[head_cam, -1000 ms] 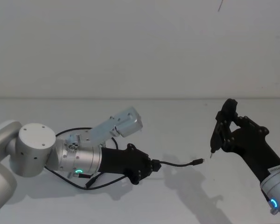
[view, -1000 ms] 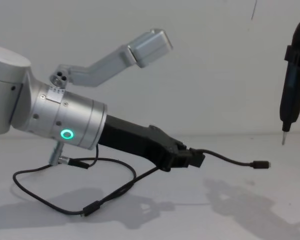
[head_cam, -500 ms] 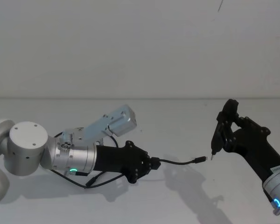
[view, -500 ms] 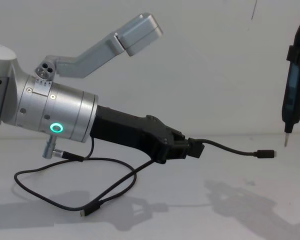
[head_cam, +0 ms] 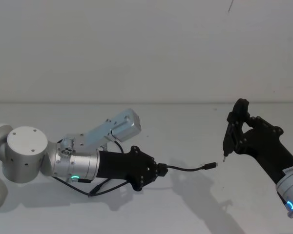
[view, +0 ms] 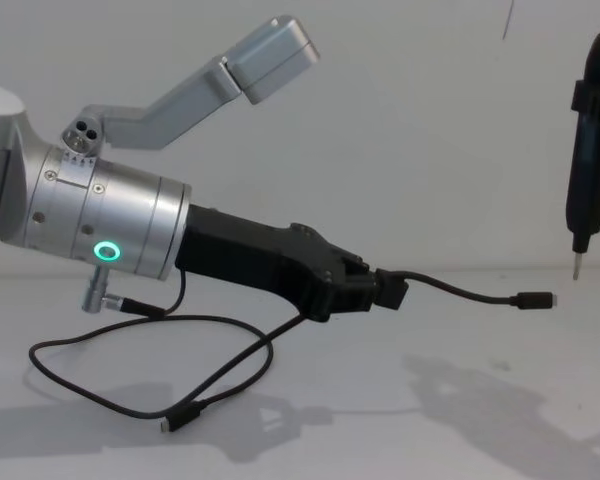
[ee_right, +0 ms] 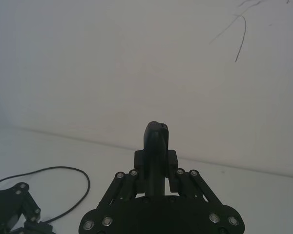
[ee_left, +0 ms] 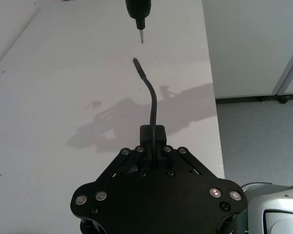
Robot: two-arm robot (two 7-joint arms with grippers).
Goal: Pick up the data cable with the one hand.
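Left gripper clamped, stretched low toward the right; right gripper closed, raised.

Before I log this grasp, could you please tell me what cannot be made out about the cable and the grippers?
Head view: the left gripper, shut on the data cable, and its arm hide most of the cable's loop.
Chest view: the free plug is too small to tell its type.
Chest view: the right edge cuts off the right gripper's upper part.

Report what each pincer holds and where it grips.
The left pincer grips the data cable near one end, which sticks out ahead; the rest hangs down to the table. The right pincer clamps a slim black tool around its body.
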